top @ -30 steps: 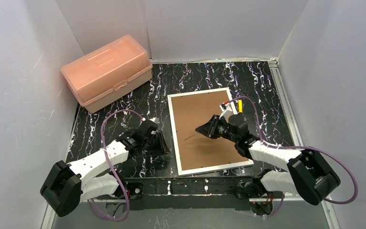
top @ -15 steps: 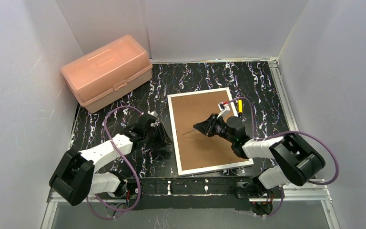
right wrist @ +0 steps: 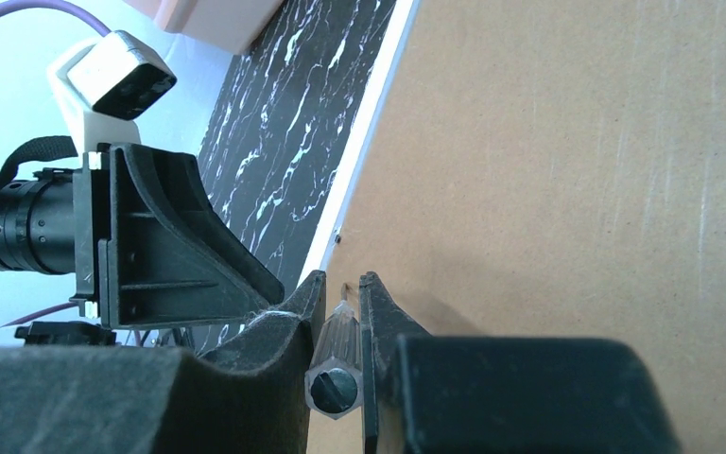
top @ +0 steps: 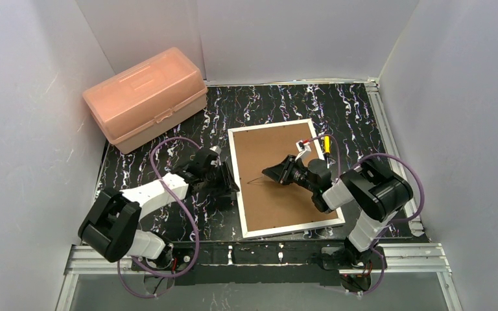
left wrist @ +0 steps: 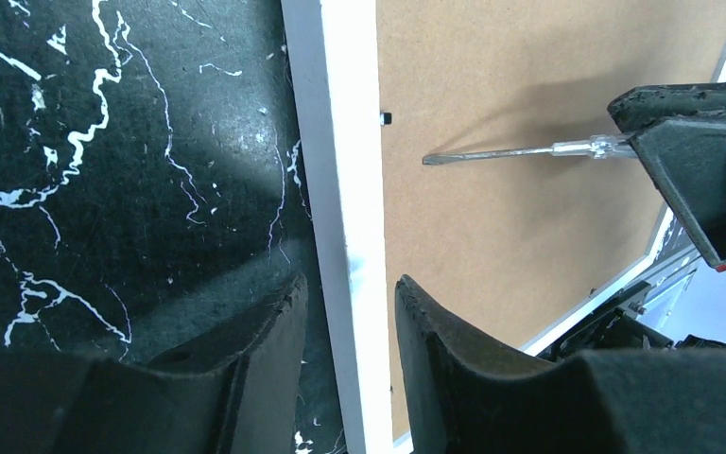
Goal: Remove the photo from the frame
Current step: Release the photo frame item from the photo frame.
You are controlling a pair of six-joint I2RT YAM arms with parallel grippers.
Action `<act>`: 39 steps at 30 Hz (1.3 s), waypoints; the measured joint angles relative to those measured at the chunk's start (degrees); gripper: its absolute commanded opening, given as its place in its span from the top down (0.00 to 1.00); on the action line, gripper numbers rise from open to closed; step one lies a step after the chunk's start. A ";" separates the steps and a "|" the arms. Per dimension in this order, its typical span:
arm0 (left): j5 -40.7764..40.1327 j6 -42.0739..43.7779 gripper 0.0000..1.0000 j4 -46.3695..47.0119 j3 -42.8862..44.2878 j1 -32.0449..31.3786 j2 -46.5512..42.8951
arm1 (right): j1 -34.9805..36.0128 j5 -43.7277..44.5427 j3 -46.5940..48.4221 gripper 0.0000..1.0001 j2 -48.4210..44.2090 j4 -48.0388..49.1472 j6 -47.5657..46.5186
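The frame (top: 269,207) lies face down at the table's middle, brown back up inside a thin white border (left wrist: 336,142). The photo is hidden beneath that back. My left gripper (top: 228,184) is open at the frame's left edge, and its fingers (left wrist: 350,281) straddle the white border without pinching it. Over the brown back (right wrist: 577,189), my right gripper (top: 272,173) is shut on the clear handle of a screwdriver (right wrist: 338,350). The screwdriver's blade (left wrist: 492,153) points left, toward a small black tab (left wrist: 385,117) at the inner edge of the border.
A pink plastic box (top: 146,97) stands at the back left, against the wall. White walls close in the black marbled table (top: 285,103) on three sides. The left arm's wrist camera (right wrist: 113,71) sits close to the right gripper's left side.
My left gripper has moved back and slightly right to the frame's left edge and opened over the border. The right gripper with the screwdriver has come down a little while its arm folded in.
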 measured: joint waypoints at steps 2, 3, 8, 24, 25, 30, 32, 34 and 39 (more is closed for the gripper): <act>0.04 0.11 0.66 0.31 0.33 0.17 1.03 | -0.26 -0.66 0.02 0.99 1.20 1.44 0.42; 0.07 0.17 0.67 0.33 0.57 0.35 1.51 | -0.31 -0.87 0.07 0.99 1.60 1.86 0.52; 0.35 0.35 0.68 0.98 1.77 1.66 3.69 | -0.50 -1.66 0.74 0.99 3.80 4.20 1.09; 3.15 0.72 0.73 3.34 3.93 4.48 8.74 | -0.50 -1.92 4.70 0.99 9.09 7.02 1.75; 3.28 0.74 0.74 3.37 4.07 4.61 8.92 | -0.50 -1.92 4.85 0.99 9.27 7.19 1.79; 4.13 0.81 0.78 4.17 4.35 5.16 9.68 | -0.50 -2.29 5.51 0.99 10.43 7.80 2.45; 4.57 0.96 0.79 4.61 4.83 5.29 10.32 | -0.57 -2.56 5.60 0.99 10.73 8.22 2.64; 5.03 1.07 0.79 4.83 5.35 5.49 11.04 | -0.57 -2.62 5.66 0.99 11.13 8.74 2.80; 6.01 1.22 0.81 5.46 5.66 5.77 11.98 | -0.57 -2.73 5.66 0.99 11.28 8.94 2.86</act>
